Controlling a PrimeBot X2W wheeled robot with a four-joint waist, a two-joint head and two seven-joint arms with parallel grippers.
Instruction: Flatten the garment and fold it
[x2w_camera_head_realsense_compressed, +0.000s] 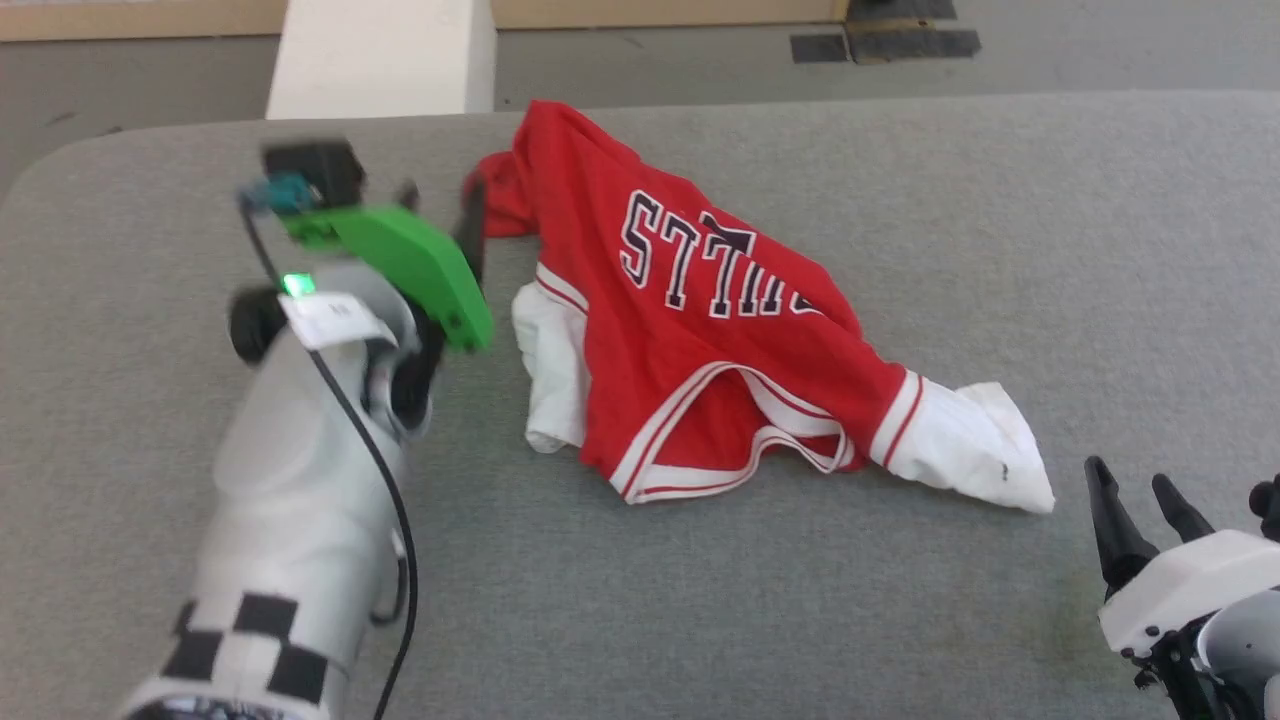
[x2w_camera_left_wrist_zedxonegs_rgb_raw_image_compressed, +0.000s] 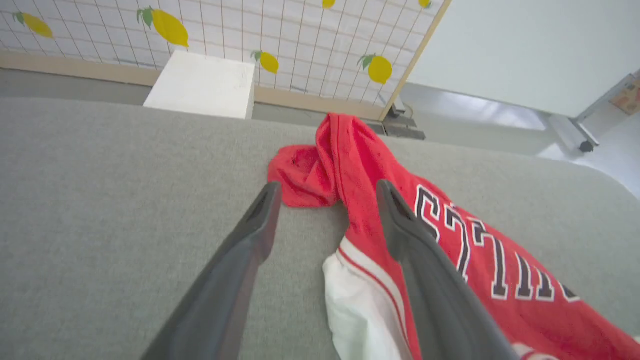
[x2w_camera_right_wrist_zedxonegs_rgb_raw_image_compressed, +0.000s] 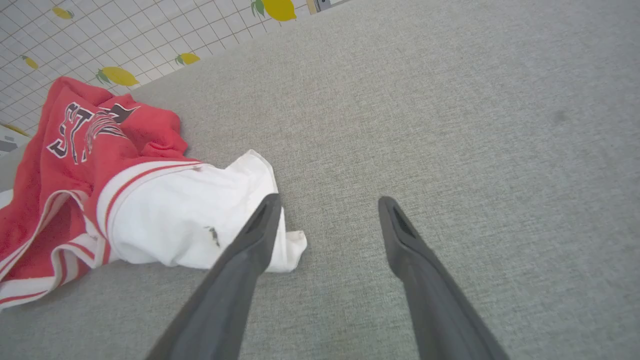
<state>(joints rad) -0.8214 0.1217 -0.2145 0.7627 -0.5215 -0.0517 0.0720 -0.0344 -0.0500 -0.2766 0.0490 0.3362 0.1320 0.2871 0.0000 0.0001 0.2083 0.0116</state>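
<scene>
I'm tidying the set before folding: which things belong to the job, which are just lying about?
Job: red jersey T-shirt, grey table under it, left pincer, right pincer.
Lying about: white block beyond the table, lemon-print grid screen.

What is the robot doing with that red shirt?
It's trying to flatten and fold the red jersey T-shirt, which lies crumpled on the grey table. The left gripper is open, its fingers in the air just left of the shirt's bunched red end, gripping nothing. The right gripper is open too, near the white sleeve. No folding is done yet.
</scene>
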